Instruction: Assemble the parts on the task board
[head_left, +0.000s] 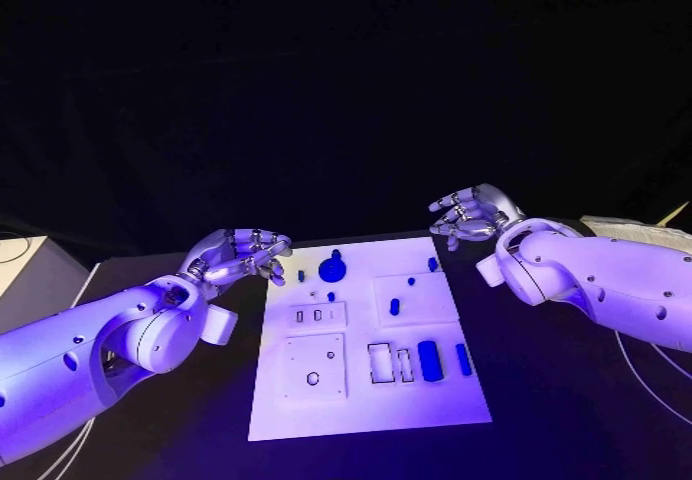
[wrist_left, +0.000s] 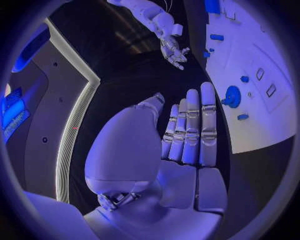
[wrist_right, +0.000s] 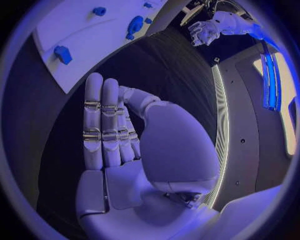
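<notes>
Flanking task board (head_left: 361, 400) — left hand (head_left: 235, 255), right hand (head_left: 473, 213) fingers apart, holding nothing.

A dark robot lab or demo booth: black table (head_left: 548, 400), glowing wall light strips (wrist_right: 220, 115).

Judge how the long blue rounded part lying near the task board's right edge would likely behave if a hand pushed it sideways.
The long blue part has rounded ends, so it may roll or slide. It looks small, so it is probably light. It lies flat on the task board, so it is unlikely to tip.
</notes>
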